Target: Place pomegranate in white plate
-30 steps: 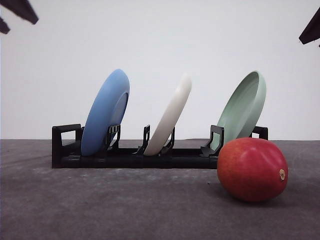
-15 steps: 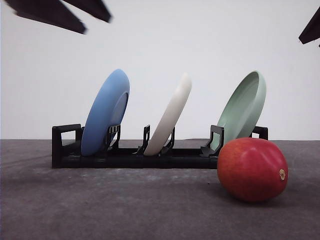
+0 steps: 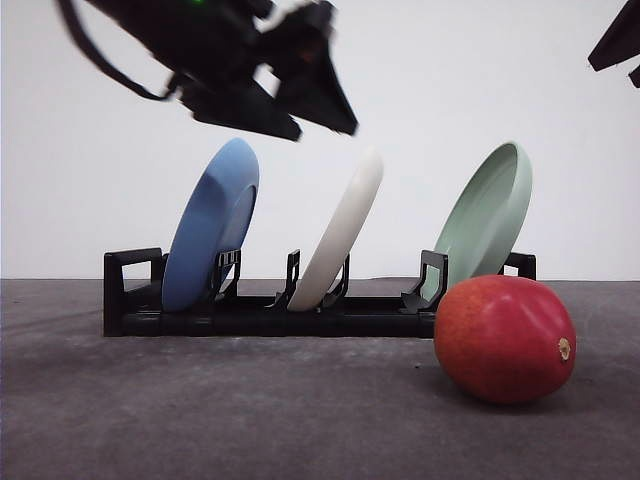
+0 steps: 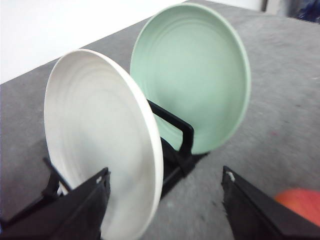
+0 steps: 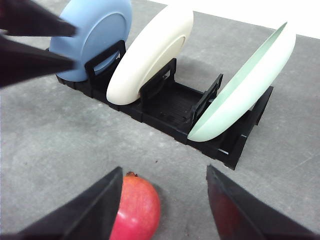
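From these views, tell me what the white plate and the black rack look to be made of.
White plate: matte off-white, faint concentric rings and no glare; likely ceramic or melamine, the look leaves it open. Black rack: moulded black plastic by its look, with thin ribbed slats and a dull sheen.

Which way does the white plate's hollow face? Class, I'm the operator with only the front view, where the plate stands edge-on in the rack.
Observer: The left wrist view shows the white plate with its ringed hollow turned toward the left gripper.
Operator: Is the right gripper open?
Observer: Yes. In the right wrist view, the right gripper has its fingers wide apart, holding nothing.
Operator: Does the pomegranate touch the rack?
Observer: No. That view shows bare table between the pomegranate and the rack.
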Robot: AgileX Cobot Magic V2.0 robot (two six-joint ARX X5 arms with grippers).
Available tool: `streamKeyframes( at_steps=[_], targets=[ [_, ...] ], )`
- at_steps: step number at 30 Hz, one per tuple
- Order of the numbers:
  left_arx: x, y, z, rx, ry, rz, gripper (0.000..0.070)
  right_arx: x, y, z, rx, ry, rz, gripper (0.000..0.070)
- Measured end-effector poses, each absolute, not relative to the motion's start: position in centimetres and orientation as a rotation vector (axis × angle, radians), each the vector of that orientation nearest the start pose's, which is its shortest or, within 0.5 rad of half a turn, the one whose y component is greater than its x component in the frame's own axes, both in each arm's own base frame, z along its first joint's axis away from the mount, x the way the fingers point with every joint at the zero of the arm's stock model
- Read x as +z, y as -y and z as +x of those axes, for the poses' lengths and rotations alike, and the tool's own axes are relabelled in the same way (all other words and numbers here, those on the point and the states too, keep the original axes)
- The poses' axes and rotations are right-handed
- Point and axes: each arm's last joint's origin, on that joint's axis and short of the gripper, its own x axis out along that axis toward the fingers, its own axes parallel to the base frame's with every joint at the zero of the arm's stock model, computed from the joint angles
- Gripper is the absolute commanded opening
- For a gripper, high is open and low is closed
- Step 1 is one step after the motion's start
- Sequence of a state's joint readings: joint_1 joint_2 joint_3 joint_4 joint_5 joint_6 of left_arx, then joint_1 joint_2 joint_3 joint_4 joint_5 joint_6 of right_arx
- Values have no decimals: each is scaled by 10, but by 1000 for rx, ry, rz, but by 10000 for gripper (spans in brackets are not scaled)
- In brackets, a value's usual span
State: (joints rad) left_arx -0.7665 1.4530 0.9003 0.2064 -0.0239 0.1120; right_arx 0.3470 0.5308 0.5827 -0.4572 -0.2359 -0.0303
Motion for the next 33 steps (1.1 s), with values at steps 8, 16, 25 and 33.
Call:
streamKeyframes(
  at_steps=[8, 16, 25, 33],
  targets=[
    [241, 255, 267, -688, -394, 296, 431, 272, -48, 112, 581, -402, -52, 339],
    [235, 276, 290, -642, -513, 302, 428, 272, -48, 112, 581, -402, -52, 339],
    [235, 277, 290, -636, -520, 290, 150, 272, -48, 112, 580, -402, -52, 339],
    [236, 278, 290, -621, -525, 259, 10, 272, -48, 112, 580, -402, -52, 339]
  ],
)
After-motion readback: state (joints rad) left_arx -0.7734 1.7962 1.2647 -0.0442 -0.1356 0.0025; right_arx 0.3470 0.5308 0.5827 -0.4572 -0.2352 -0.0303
